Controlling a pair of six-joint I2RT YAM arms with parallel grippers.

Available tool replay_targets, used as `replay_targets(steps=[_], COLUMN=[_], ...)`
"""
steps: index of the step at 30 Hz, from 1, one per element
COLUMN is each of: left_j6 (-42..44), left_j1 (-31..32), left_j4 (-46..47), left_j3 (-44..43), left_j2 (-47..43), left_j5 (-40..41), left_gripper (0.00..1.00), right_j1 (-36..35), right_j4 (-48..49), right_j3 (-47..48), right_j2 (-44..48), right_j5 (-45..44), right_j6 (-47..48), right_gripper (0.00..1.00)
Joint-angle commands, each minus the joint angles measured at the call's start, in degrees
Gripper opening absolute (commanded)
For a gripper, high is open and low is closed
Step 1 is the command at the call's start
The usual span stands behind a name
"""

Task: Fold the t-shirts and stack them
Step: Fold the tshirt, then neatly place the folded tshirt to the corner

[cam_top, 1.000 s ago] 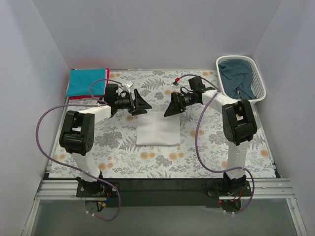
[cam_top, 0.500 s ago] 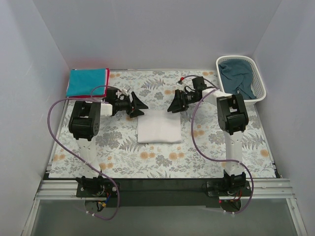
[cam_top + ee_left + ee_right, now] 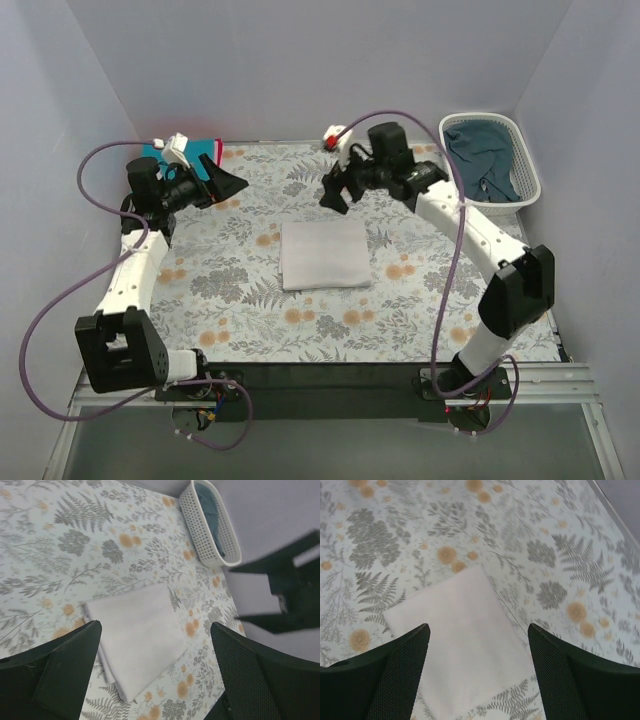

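Folded white cloth t-shirt [image 3: 322, 254] flat at frame centre on the floral-patterned tablecloth [image 3: 420, 300], with the left gripper [image 3: 228, 183] and right gripper [image 3: 335, 190] held off it, upper left and upper centre, fingers spread and empty, presumably sparing the fold.

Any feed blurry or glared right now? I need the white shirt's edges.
Right wrist: slightly blurred, the white t-shirt has soft edges. Left wrist: sharper, its layered edge is readable. Top external: even light, no glare on it.
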State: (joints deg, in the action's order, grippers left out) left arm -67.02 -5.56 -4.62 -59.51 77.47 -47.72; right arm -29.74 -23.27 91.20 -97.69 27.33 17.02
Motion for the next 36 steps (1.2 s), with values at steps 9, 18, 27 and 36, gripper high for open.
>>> replay_targets(steps=[9, 18, 27, 36], left_j6=[1.19, 0.93, -4.78, -6.10], left_j1=[-7.44, -10.35, -10.35, -10.35], left_j4=[-22.80, -24.03, -19.46, -17.18], left_j3=[5.19, 5.01, 10.28, 14.15], left_j2=[-4.09, 0.75, 0.14, -1.27], left_j5=[11.15, 10.90, 11.08, 12.13], left_gripper=[0.91, 0.89, 0.89, 0.91], right_j1=[-28.26, -33.81, -35.30, -35.30], right_j4=[-0.11, 0.06, 0.94, 3.92], right_j3=[-7.09, -7.08, -7.96, -10.16], right_j2=[-6.18, -12.53, -14.63, -18.24], right_j5=[-29.52, -30.59, -30.58, -31.37], right_j6=[10.76, 7.34, 7.50, 8.56], right_gripper=[0.62, 0.56, 0.55, 0.54])
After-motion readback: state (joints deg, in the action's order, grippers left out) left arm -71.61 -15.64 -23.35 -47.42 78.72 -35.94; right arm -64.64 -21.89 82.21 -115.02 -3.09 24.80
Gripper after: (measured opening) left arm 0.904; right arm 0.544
